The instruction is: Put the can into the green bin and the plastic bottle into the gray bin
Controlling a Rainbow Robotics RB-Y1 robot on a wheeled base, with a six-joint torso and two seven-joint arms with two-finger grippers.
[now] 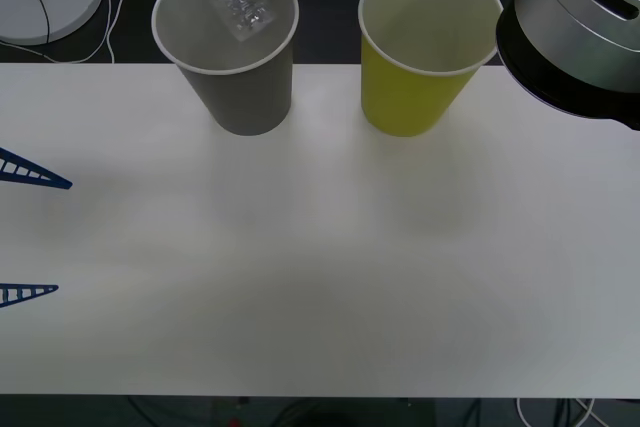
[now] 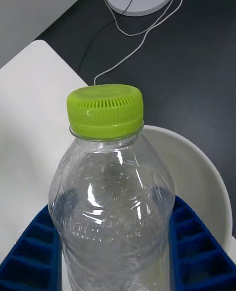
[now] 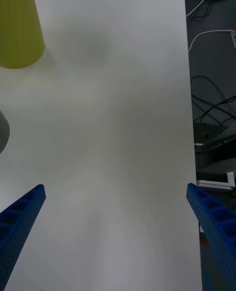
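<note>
Ribbed clear plastic bottle point(image 2: 113, 207) in right hand point(image 2: 115, 251)

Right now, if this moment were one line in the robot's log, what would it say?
right gripper: shut on plastic bottle, held above gray bin | left gripper: open, idle over table | green bin: upright

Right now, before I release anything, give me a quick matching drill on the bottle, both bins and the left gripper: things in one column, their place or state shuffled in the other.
Things:
1. plastic bottle
2. gray bin
3. green bin
4. left gripper

States:
A. jaws spread over bare table, holding nothing
B. standing with nothing seen inside it
C. clamped between the right gripper's blue fingers
D. directly under the held bottle

Pairs: 1-C, 2-D, 3-B, 4-A
</note>
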